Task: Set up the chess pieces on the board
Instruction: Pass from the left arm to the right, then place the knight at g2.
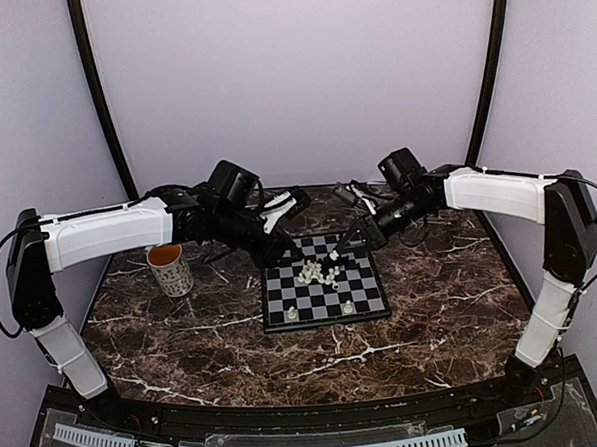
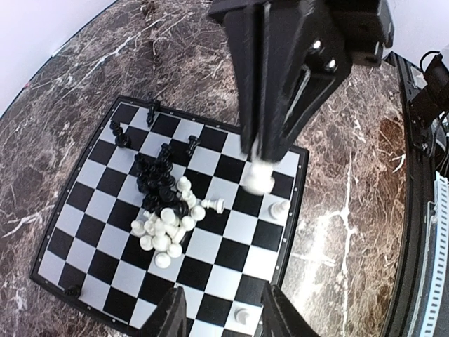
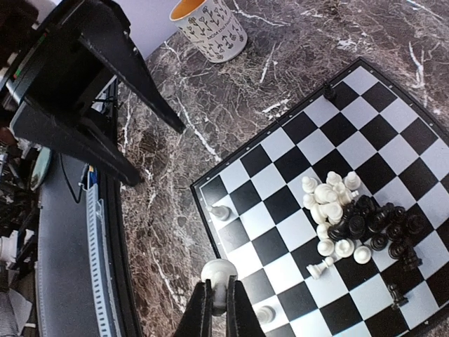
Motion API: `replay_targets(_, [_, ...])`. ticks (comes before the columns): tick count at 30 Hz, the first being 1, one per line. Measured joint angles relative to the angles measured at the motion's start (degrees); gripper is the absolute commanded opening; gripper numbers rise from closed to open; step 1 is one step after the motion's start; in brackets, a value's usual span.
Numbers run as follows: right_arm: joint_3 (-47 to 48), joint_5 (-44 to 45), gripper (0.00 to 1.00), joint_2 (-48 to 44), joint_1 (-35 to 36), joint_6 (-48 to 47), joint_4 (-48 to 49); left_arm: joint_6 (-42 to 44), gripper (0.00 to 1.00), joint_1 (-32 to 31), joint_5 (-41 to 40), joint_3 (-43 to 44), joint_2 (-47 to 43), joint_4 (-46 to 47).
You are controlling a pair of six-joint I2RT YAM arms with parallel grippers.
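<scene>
- Right gripper (image 3: 218,300): you see its fingers pressed narrow on a white piece (image 3: 217,272), held by its upper part with the wide base down.
- The held piece sits over the edge squares of the board (image 2: 203,275). You cannot tell whether it touches a square.
- Left gripper (image 2: 221,303): its fingers stand apart above the board, with nothing between them.
- The board lies flat on the marble table (image 1: 439,316), between the two arms.
- Chess pieces (image 2: 165,210): you find most of them, white and black, in one mixed heap at the board's centre.
- Single white pawns (image 2: 279,208) stand near the edge; a few black pieces (image 2: 123,137) stand apart on the opposite side.
- The mug (image 1: 170,269) stands left of the board, apart from it.
</scene>
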Motion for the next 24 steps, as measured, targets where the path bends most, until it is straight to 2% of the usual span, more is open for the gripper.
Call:
replay_targets(5, [-3.8, 5.7, 0.00, -5.0, 0.0, -5.4, -0.7, 0.2, 0.40, 1.6, -0.5, -2.4, -1.3, 0.9])
replay_targets(10, [-10.1, 14.3, 0.00, -10.1, 0.7, -12.5, -1.7, -2.3, 0.40, 7.4, -0.1, -6.1, -1.3, 5.5])
replay_targets(14, [-16.3, 21.6, 0.00, -13.6, 3.9, -17.5, -1.9, -4.0, 0.40, 11.4, -1.6, -9.1, -1.2, 10.3])
replay_targets(19, [-20.6, 29.0, 0.00, -14.2, 9.2, -21.8, -1.7, -5.6, 0.40, 12.0, -2.5, -11.2, -1.1, 14.3])
replay_targets(24, [-21.0, 33.2, 0.00, -13.0, 10.4, -23.3, -0.5, -6.3, 0.40, 12.0, -1.9, -11.2, -1.0, 16.1])
